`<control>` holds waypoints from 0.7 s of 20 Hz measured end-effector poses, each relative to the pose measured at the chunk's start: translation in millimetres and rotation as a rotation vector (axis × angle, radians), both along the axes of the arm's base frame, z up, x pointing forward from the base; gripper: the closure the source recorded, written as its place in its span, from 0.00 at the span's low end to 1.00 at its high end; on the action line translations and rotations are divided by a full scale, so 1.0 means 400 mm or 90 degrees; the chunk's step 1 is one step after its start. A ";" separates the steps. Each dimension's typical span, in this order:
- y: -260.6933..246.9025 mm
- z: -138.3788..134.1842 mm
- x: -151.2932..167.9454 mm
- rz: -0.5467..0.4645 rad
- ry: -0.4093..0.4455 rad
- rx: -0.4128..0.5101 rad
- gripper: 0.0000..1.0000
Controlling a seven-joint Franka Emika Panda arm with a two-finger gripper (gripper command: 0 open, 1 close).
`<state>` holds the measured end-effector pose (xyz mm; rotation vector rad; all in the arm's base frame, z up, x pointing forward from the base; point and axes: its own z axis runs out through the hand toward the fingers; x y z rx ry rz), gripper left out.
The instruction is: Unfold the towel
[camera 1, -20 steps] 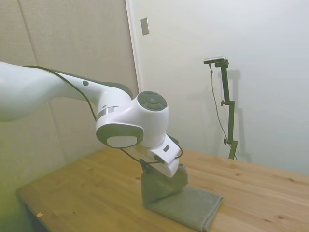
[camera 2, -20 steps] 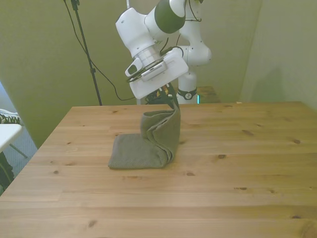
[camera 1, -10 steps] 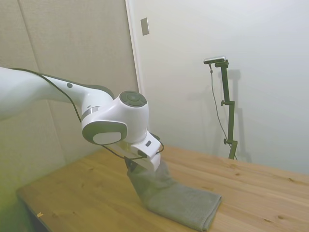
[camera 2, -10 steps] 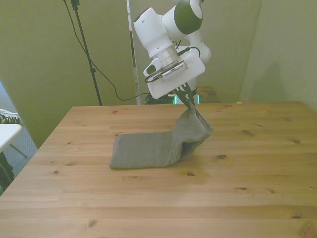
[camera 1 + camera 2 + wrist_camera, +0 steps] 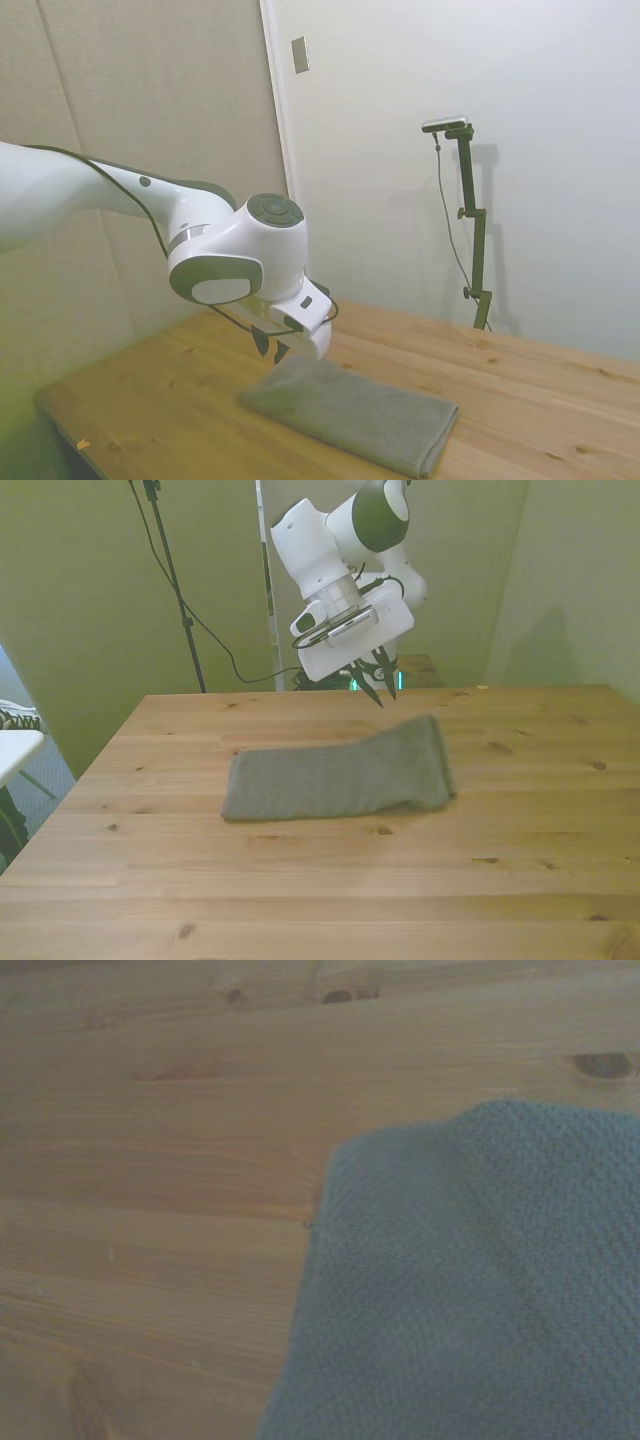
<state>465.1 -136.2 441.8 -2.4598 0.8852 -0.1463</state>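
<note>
The grey-green towel (image 5: pixel 335 772) lies flat on the wooden table (image 5: pixel 300 880) as a long strip, and its end at the front view's right is slightly raised. In the side view the towel (image 5: pixel 350 412) stretches across the table's near part. My gripper (image 5: pixel 381 690) hangs open above that right end, its dark fingers apart with nothing between them. In the side view the gripper (image 5: pixel 270 345) sits just above the towel's left end. The wrist view shows one towel corner (image 5: pixel 470 1290) lying on the wood.
A white table corner (image 5: pixel 15 748) shows at the front view's left edge, beyond the wooden table. Black cables (image 5: pixel 215 645) hang behind the table's far edge.
The gripper has let go of the towel's lifted end, which has dropped flat onto the table. The fingers have gone from shut on the cloth to open.
</note>
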 end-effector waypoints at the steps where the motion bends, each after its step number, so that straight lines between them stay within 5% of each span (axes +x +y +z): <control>1: 0.002 0.002 0.000 0.004 0.000 -0.004 0.00; 10: 0.107 0.041 0.012 -0.127 0.085 -0.185 0.00; 14: 0.188 0.124 -0.098 -0.209 0.140 -0.281 0.00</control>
